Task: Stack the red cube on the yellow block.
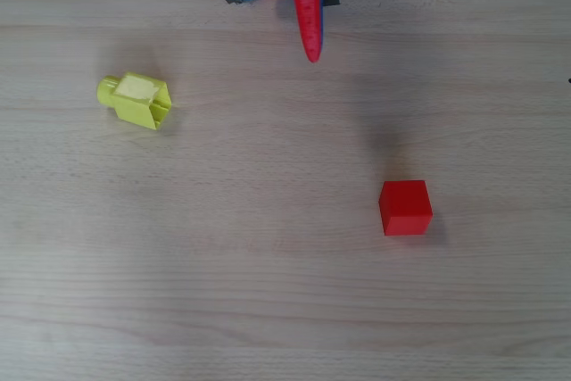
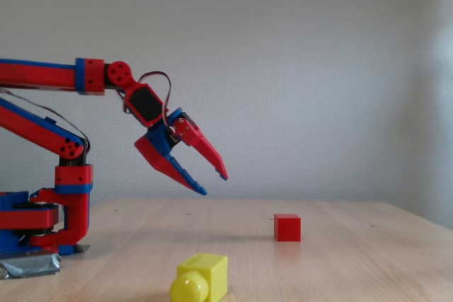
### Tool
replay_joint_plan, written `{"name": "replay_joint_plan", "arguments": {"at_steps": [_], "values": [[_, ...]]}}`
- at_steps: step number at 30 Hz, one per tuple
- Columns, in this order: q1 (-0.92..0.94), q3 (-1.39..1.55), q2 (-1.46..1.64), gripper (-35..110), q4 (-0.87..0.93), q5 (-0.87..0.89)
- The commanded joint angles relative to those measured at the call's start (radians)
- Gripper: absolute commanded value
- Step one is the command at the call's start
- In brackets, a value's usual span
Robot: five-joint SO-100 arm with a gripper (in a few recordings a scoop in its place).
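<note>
In the fixed view the red-and-blue arm (image 2: pixel 64 114) reaches out from its base at the left, and its claw (image 2: pixel 212 183) hangs in the air above the desk (image 2: pixel 340 266), tilted down toward the right; its two pointed fingers are spread apart with a clear gap between the tips, and nothing sits between them. In the overhead view the claw (image 1: pixel 310 42) shows as a long red point coming down from the top edge, well apart from both task things.

The red cube (image 1: pixel 405 208) rests flat on the pale wood-grain desk (image 1: pixel 268 310), right of centre in the overhead view and below the claw's tip; in the fixed view the red cube (image 2: pixel 287 228) stands farther back on the desk, to the right of the claw and lower than it, untouched.

The yellow block (image 1: pixel 138 99) lies on its side at the upper left of the overhead view (its round stub points left, its notched end right), well apart from the cube; in the fixed view the yellow block (image 2: pixel 202 277) sits at the bottom, nearest the camera, stub facing forward; a plain light wall (image 2: pixel 318 68) stands behind the desk.
</note>
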Motion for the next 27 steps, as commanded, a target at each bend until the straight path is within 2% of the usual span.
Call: {"name": "replay_joint_plan", "arguments": {"at_steps": [1, 6, 10, 14, 19, 24, 27], "values": [[-0.046, -0.115, -0.069, 16, -0.055, 0.031], [-0.097, -0.227, -0.304, 20, -0.115, 0.049], [-0.135, -0.350, -0.479, 27, -0.074, 0.057], [-0.156, -0.491, -0.600, 33, 0.104, 0.075], [-0.179, -0.676, -0.749, 49, 0.299, 0.117], [-0.173, -0.962, -0.943, 61, 0.634, 0.138], [-0.173, -1.141, -1.065, 65, 0.769, 0.132]]}}
